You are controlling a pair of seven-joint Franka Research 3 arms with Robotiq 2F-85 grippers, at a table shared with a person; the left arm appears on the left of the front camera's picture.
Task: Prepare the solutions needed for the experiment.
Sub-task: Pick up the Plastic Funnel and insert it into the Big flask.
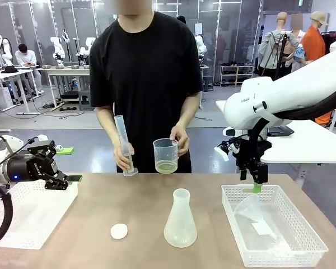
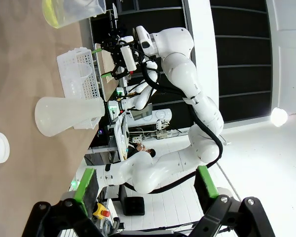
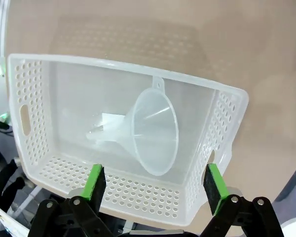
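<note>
I see the solutions point(image 1: 166, 166) in one beaker point(image 1: 166, 147) in the person's hand point(image 1: 181, 137), between and beyond both pincers. The left gripper point(image 1: 67, 180) is spread and empty. The right gripper point(image 1: 257, 188) is spread above one funnel point(image 3: 153, 131). One flask point(image 1: 180, 221), one cylinder point(image 1: 123, 143), two baskets point(image 1: 36, 224) point(image 1: 285, 255).

the solutions point(image 1: 166, 166) are a small amount of pale yellow-green, translucent, watery liquid. it lies as a shallow, level layer in the bottom of a clear measuring beaker point(image 1: 166, 147), most of which is unfilled. the beaker stands upright in a person's hand point(image 1: 181, 139), at the far edge of the worktop point(image 1: 140, 210).
</note>
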